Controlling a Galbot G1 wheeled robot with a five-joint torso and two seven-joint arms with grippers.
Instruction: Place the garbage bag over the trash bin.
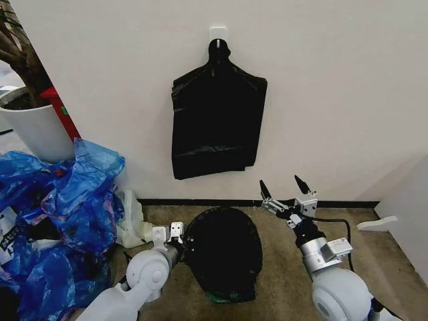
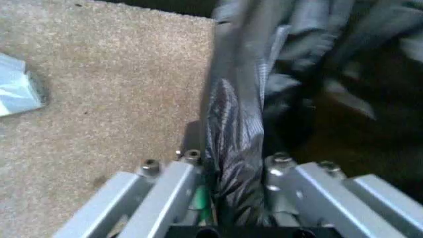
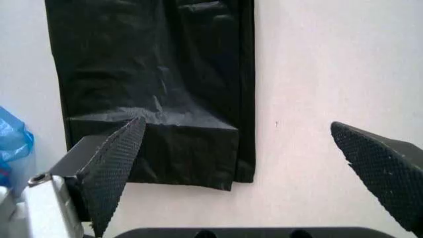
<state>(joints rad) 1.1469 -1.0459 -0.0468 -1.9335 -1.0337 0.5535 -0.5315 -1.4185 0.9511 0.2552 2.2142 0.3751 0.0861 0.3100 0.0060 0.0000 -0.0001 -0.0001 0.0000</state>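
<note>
The garbage bag (image 1: 224, 251), a wrinkled glossy black film, is spread open over the trash bin at the bottom centre of the head view. The trash bin is hidden under it. My left gripper (image 1: 175, 239) sits at the bag's left edge. In the left wrist view that gripper (image 2: 233, 171) is just opening around a pleated strip of the bag's film (image 2: 241, 124). My right gripper (image 1: 284, 190) is raised to the right of the bag, open and holding nothing. In its own wrist view the right gripper (image 3: 238, 124) faces the wall.
A flat black bundle (image 1: 215, 124) hangs on the wall right behind the bag. Blue plastic bags (image 1: 67, 221) pile up at the left, with a white plant pot (image 1: 33, 127) behind them. A pale bag (image 1: 132, 221) lies beside the left arm. Bare carpet (image 1: 388, 261) lies to the right.
</note>
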